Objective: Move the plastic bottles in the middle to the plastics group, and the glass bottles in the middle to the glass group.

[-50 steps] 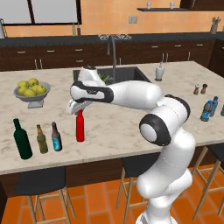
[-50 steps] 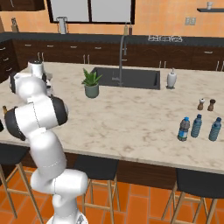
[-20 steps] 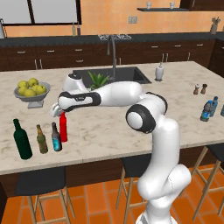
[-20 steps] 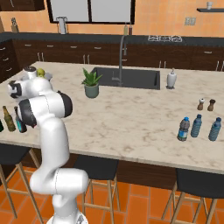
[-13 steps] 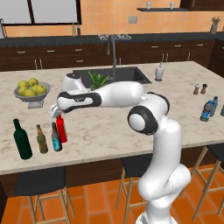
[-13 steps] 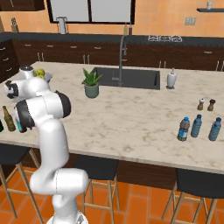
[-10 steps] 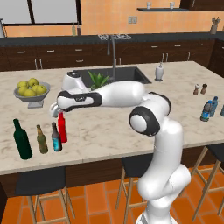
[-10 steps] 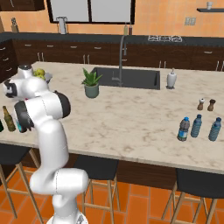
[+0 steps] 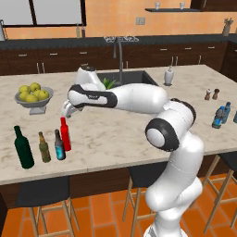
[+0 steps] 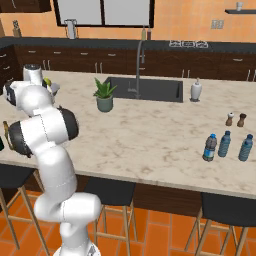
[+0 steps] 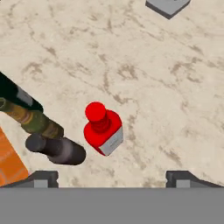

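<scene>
My gripper (image 9: 66, 111) (image 11: 112, 178) hangs open just above the slim red glass bottle (image 9: 65, 134) (image 11: 103, 129), which stands free on the counter, untouched by the fingertips (image 11: 43, 178). Close to its left stand the dark brown blue-labelled bottle (image 9: 59, 146) (image 11: 55, 149), the small olive-amber bottle (image 9: 44, 148) (image 11: 33, 120) and the tall dark green wine bottle (image 9: 23, 148) (image 11: 16, 95), all upright in a row near the counter's front edge. Small bluish plastic bottles (image 9: 218, 117) (image 10: 224, 144) stand together at the counter's right end.
A bowl of yellow-green fruit (image 9: 33, 95) sits behind the glass bottles. A potted plant (image 10: 104, 96), the sink (image 10: 145, 90) with its tap, a white soap dispenser (image 10: 196, 91) and two small shakers (image 10: 235, 119) lie farther along the marble counter (image 10: 150, 140). Stools stand below the front edge.
The gripper carried the red bottle left to the row of glass bottles, set it down and opened. It now sits a little higher, with the bottle standing alone.
</scene>
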You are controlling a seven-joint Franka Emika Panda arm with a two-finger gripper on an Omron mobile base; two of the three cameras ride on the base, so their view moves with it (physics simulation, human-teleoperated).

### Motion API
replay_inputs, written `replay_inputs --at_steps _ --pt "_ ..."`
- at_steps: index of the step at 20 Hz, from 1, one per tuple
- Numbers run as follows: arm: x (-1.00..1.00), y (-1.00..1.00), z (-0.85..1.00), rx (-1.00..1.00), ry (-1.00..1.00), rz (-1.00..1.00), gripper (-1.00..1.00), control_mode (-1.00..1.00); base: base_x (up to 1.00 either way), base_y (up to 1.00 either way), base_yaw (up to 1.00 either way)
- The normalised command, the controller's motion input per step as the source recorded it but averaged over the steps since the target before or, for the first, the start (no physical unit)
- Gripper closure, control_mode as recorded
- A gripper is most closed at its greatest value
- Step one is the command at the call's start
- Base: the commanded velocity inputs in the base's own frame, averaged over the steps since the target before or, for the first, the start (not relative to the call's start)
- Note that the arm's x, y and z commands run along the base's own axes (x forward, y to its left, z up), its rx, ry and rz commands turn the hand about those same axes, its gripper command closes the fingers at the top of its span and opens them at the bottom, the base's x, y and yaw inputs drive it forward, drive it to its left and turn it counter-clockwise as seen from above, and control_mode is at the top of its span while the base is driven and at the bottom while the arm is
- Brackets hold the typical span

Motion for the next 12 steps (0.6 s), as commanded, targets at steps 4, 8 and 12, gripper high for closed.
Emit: replay_inputs --at_steps 4,8,12 --pt "-0.78 -0.95 0.02 0.0 -0.01 0.0 -1.0 -1.0 0.0 0.0 0.0" --pt "-0.74 -1.0 0.0 0.0 0.0 -0.01 -1.0 -1.0 0.0 0.0 0.0" --pt "-0.74 -1.0 -0.01 0.0 0.0 -0.01 -1.0 -1.0 0.0 0.0 0.0"
